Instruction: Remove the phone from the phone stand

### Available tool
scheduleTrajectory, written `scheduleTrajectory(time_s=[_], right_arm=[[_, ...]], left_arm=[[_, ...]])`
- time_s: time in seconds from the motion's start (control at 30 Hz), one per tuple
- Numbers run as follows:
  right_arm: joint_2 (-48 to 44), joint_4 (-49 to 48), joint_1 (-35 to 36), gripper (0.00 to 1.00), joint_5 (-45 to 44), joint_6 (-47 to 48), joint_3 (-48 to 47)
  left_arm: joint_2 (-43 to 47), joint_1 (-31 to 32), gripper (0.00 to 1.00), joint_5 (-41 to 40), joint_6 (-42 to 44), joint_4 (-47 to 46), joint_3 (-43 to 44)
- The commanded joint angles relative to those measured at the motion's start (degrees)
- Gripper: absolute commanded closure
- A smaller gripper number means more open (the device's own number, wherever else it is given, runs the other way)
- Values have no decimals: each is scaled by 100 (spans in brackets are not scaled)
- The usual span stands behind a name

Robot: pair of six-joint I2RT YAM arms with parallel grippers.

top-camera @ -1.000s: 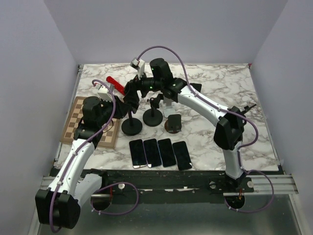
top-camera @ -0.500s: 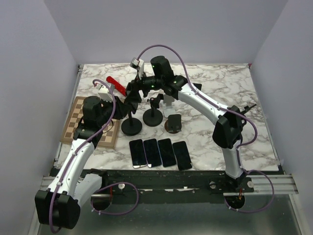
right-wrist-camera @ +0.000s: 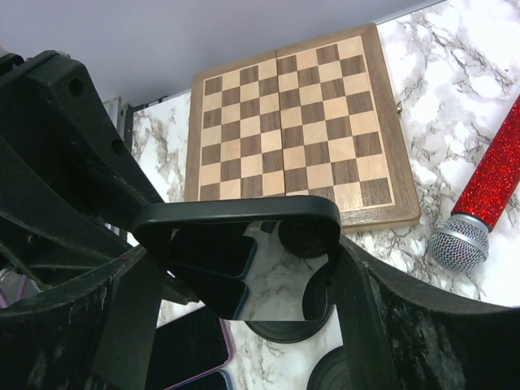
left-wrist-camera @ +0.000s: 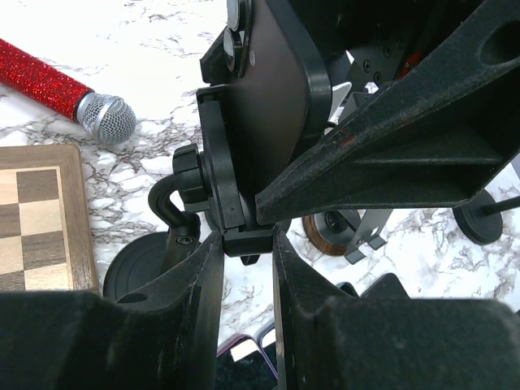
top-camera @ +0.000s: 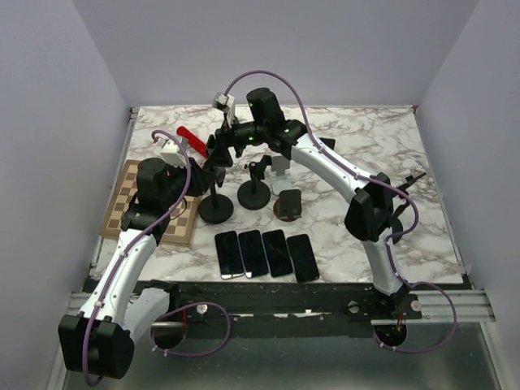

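Jaws, right: closed on the phone (right-wrist-camera: 244,280). You had it by two opposite edges, one finger (right-wrist-camera: 89,325) hard against each side (its glass faced your wrist camera and mirrored the scene).

Jaws, left: closed on the lower tab of the phone stand (left-wrist-camera: 213,162), a finger (left-wrist-camera: 187,301) on either side of it.

Phone, location: raised above the table (top-camera: 366,146) at the head of the stand, near the far left of your workspace. In the left wrist view its dark back lay flat against the cradle. You could not tell whether its bottom edge sat in the cradle lip, since a right finger crossed in front of it.

Stand, location: its round black base rested on the table, just beside the chessboard (right-wrist-camera: 292,122).

Other items on the table:
- Red glitter microphone (left-wrist-camera: 49,77), silver head, lying past the far edge of the chessboard.
- Four spare phones (top-camera: 264,253), face up, side by side in a row near the front edge.
- Second stand (top-camera: 254,193), black, round base, just right of the first.
- Dark holder (top-camera: 287,203) on a round brown base, right of the second stand; you could not make out its kind.
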State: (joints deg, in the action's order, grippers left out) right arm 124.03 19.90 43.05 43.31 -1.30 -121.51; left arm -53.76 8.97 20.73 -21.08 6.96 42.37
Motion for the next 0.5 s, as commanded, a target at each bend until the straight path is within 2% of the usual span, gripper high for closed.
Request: scheduleTrajectory(time_s=[0.0,0.3,0.47], right_arm=[[16,316,153,99,1423,-436,-484],[-56,-118,125,99,1789,-723,-317],[89,28,98,99,2019,-697,-535]], left_arm=[[-287,-89,100,-718,271,1106,-274],[-284,-89,100,-749,254,1123,-305],[-311,-89,100,-686,245,1114,-325]])
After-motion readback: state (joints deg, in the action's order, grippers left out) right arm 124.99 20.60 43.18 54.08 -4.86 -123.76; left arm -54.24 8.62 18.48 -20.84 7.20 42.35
